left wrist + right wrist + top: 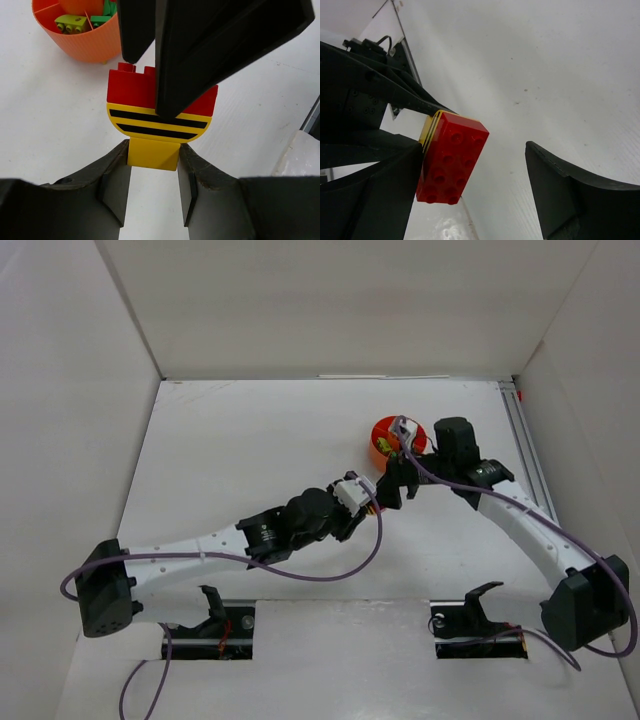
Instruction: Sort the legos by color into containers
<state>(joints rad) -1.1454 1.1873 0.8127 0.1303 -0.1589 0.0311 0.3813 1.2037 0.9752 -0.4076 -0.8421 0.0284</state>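
Near end: your left gripper [153,147] is pinched narrow on the yellow brick [152,159], the bottom of a three-piece stack. That small piece is its only hold.

Next out is the striped half-round piece [157,125], then the red brick [132,90] on the far end.

Your right gripper [474,150] is wide open around the red brick. One finger touches its side, the other finger [560,185] stands well apart. It holds nothing.

Risks:
- An off-centre close means the touching finger shoves first. That could lever the stack and twist the yellow brick out of the left pinch, dropping it on the table [50,110].
- Pulling on the red brick may bring the striped piece with it, so two colours travel together.
- If the studs let go suddenly, the arm may jerk.

Just beyond the grippers, the orange bowl [85,45] sits near, with a lime brick [70,22] and a green brick [100,20] inside. A jerk or swing that way could knock it and mix the compartments.
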